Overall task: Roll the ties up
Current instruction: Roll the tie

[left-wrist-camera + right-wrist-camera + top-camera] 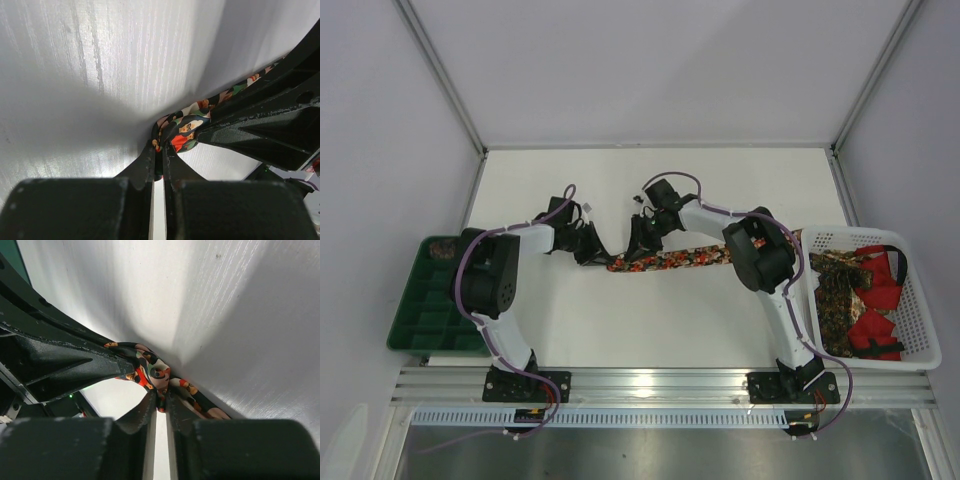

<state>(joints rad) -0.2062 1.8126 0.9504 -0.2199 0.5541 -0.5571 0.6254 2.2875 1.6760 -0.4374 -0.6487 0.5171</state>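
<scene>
Left gripper (159,148) clamped on tie (680,259) end; right gripper (161,398) apparently pinching alongside. Wind tight, even turns, with the tail flat on table (650,190).

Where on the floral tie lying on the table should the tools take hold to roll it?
At its left end, from above. The floral tie lies flat and stretched across the table, so only a thin end edge can be pinched. The left tool and right tool are shut on it there.
</scene>
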